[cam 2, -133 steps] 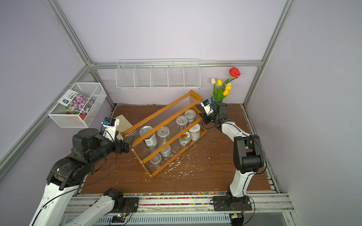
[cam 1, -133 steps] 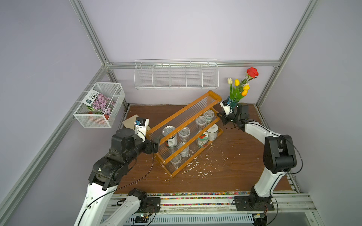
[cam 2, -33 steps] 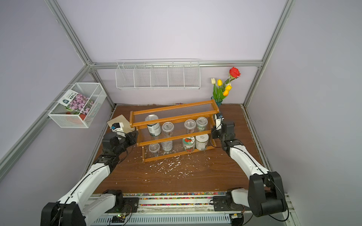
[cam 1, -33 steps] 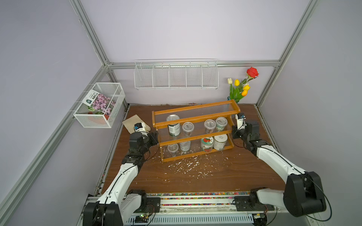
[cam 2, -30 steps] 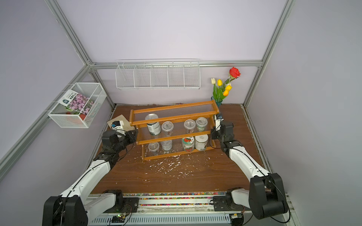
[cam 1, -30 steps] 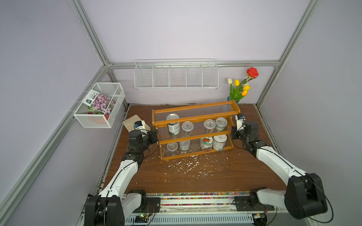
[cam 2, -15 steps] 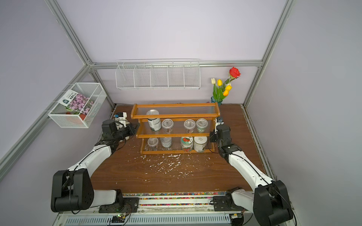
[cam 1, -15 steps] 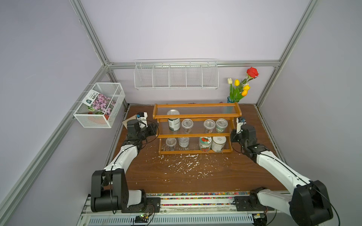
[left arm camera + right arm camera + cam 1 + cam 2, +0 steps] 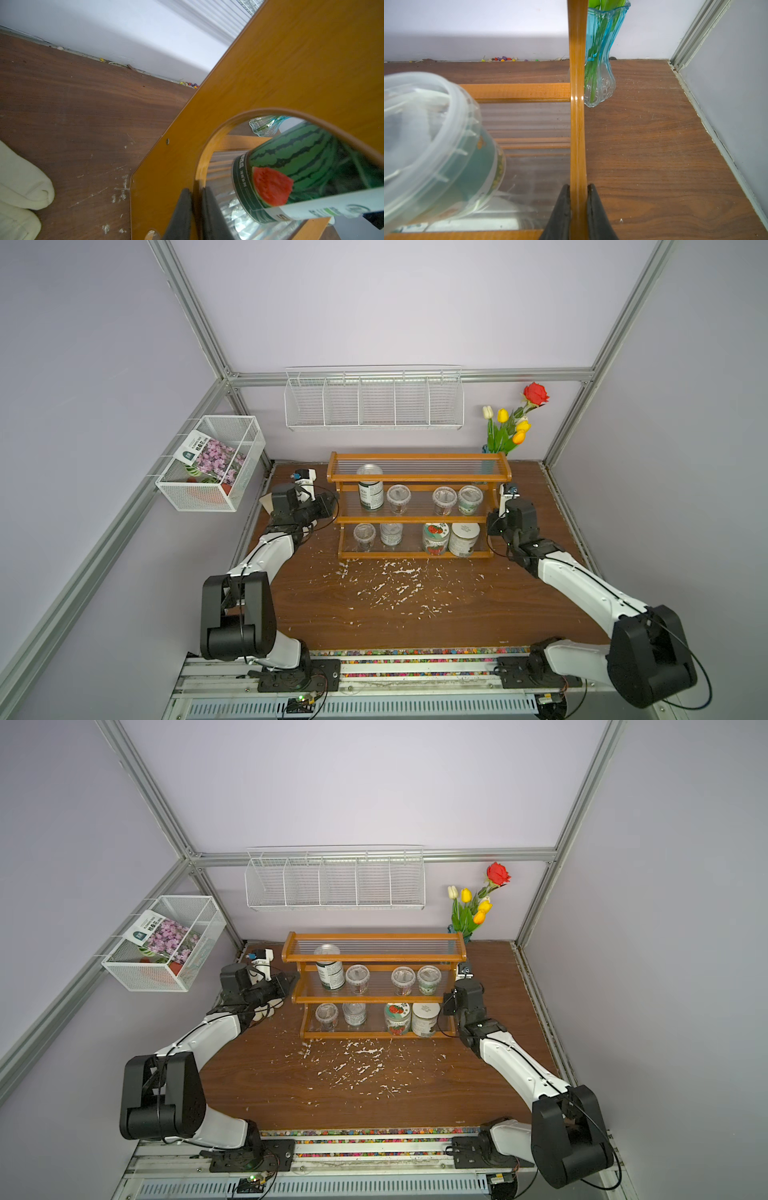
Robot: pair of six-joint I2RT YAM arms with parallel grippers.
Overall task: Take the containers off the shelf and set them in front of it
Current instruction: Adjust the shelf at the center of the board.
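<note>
The orange-brown wooden three-tier shelf point(image 9: 415, 480) is clamped at its end panels by the left claw point(image 9: 195, 193) and right claw point(image 9: 578, 188), presumably for squaring along the table's point(image 9: 519, 614) rear edge.

In both top views the blue vase point(image 9: 487, 450), at the upper right behind the shelf point(image 9: 417, 456), is mostly hidden by its top rail. The labels on the containers point(image 9: 435, 537) are too small to read, and the white flecks point(image 9: 390, 585) at centre are too small to identify. In the left wrist view the watermelon-labelled tin point(image 9: 301, 166) is blurred, seen only through the side panel's arched cutout and cropped by the frame edge, and a cream cloth-like thing point(image 9: 18, 187) is cropped too. In the right wrist view the clear tub point(image 9: 436, 145) is out of focus and cropped, its contents unclear, and the vase's mouth runs out of frame.
</note>
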